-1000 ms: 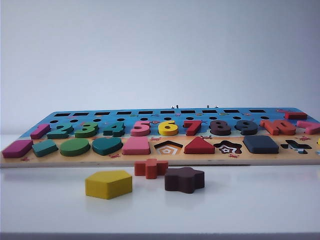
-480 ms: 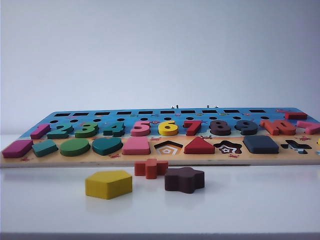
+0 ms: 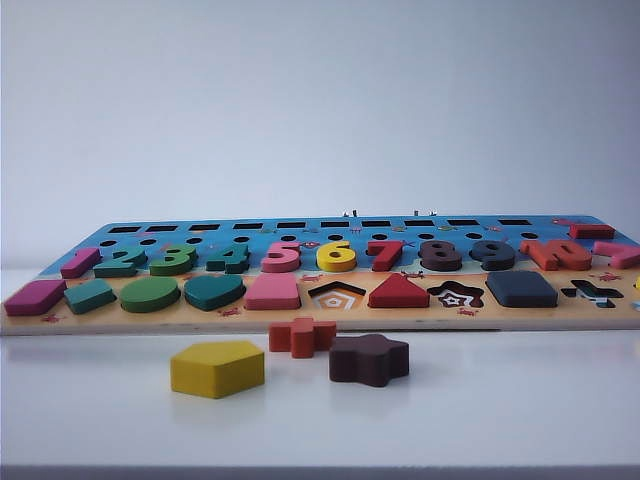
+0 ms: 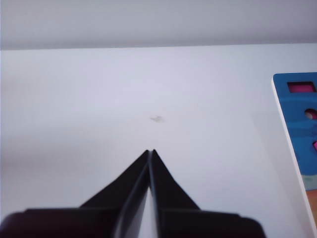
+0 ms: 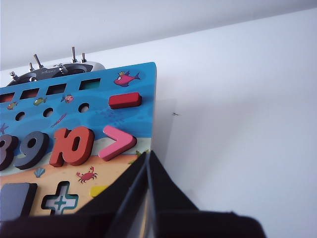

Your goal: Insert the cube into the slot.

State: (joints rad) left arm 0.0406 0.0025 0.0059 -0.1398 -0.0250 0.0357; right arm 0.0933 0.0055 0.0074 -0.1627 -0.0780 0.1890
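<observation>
Cube, flat navy rounded square, seated in slot, left hand and right hand closed, empty.

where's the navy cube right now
In the exterior view, the cube sits in the puzzle board's front row, right side, between the flower cutout and cross cutout.

A bare test bench: plain white table and blank white wall; a radio controller sits beyond the puzzle board, ahead of the right gripper.
</observation>
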